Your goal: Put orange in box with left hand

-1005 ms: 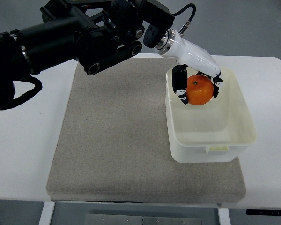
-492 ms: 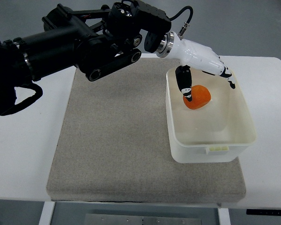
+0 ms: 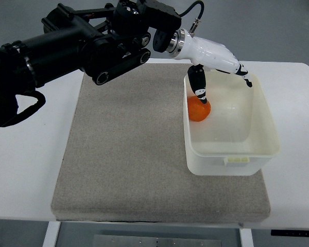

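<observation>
A white tabletop (image 3: pixel 26 170) carries a grey mat (image 3: pixel 129 149). On the mat's right sits the box (image 3: pixel 257 149). Over the box, the left robot hand (image 3: pixel 221 72) spreads empty. The orange (image 3: pixel 198 109) lies inside the box's left wall.

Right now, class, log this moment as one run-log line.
left hand: open, above box | orange: released, inside box by its left wall | right hand: not in view | step: placement done
</observation>
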You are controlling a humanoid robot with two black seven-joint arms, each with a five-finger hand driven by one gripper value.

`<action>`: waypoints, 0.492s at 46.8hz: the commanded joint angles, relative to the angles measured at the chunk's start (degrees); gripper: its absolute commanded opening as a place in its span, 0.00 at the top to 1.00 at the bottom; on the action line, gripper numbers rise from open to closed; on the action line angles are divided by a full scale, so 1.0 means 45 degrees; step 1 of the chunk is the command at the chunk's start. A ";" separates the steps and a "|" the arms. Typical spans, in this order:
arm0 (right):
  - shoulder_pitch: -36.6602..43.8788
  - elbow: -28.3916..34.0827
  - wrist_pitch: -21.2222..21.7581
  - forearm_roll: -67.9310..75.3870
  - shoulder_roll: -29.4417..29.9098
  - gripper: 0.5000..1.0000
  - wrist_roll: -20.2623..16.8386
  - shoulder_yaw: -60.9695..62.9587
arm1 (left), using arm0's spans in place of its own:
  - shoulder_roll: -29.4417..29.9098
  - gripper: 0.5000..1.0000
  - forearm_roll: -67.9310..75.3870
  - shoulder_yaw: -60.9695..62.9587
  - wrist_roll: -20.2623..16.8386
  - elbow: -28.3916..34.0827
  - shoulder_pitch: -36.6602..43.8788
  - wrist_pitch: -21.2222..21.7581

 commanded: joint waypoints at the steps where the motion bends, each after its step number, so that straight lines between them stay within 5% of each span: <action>1: 0.0001 0.0001 0.0000 0.0000 0.0000 0.15 0.0001 0.0000 | -0.0002 0.09 -0.0186 0.0003 0.0000 0.0927 -0.0006 -0.0062; 23: 0.0001 0.0001 0.0000 0.0000 0.0000 0.15 0.0001 0.0000 | -0.0002 0.09 -0.2528 0.0023 0.0000 0.6337 0.0111 -0.0023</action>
